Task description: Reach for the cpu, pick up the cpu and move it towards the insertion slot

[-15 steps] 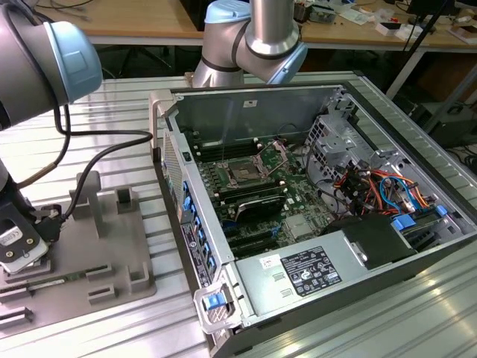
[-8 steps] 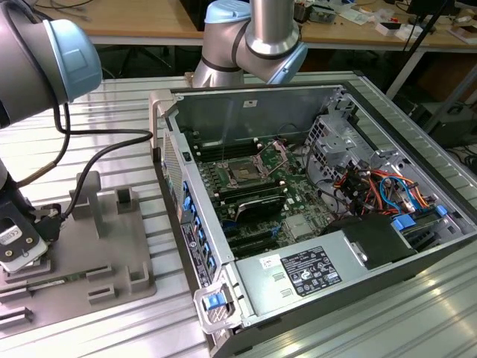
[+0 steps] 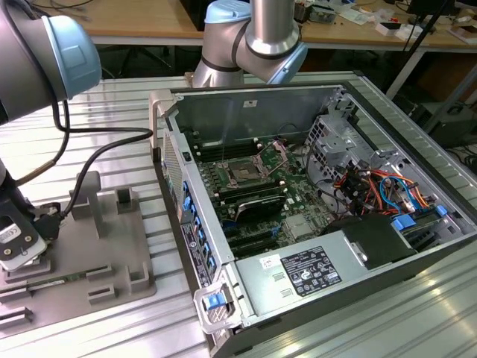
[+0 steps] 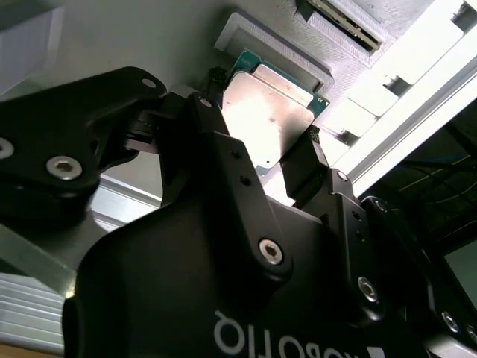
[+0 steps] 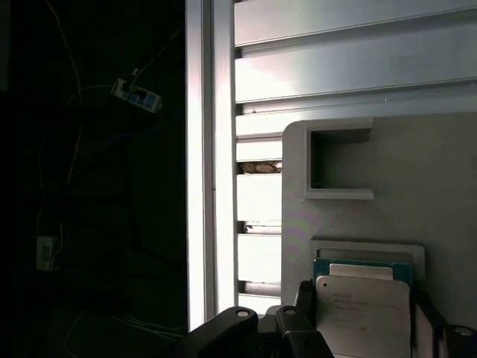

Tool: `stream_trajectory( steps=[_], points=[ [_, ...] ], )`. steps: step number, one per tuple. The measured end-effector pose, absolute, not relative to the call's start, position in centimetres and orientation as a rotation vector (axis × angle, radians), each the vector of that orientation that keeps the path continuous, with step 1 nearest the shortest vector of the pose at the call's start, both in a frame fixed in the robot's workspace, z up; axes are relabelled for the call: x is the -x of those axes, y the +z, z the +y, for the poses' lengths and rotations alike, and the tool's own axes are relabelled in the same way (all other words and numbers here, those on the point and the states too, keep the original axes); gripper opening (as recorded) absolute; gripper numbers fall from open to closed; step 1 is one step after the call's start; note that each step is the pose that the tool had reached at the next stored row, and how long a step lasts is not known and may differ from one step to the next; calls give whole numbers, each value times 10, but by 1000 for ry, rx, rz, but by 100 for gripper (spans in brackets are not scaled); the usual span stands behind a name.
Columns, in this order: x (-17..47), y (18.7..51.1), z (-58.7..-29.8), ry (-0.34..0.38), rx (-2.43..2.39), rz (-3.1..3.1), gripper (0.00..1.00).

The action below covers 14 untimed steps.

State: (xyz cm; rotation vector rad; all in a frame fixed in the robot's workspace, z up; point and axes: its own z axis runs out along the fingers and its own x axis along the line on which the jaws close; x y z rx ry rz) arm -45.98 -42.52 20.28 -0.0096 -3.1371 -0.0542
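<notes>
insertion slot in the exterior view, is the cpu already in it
No, the square metal-framed insertion slot shows a bare dark centre.

The cpu [image 4: 272,119], flat and silvery-topped with a green rim, lies in a grey tray [image 4: 246,33] recess. The metal-framed, dark-centred slot [image 3: 244,171] sits on the green board [image 3: 298,195].

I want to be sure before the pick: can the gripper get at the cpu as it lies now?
Probably yes. In the second wrist view the gripper sits right at the cpu in its grey tray, with nothing between them.
</notes>
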Motion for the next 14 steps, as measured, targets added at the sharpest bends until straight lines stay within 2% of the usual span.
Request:
stream_trajectory(
  steps=[14],
  points=[
    [460,228,-425,-54,10,-3138,55]
  ],
)
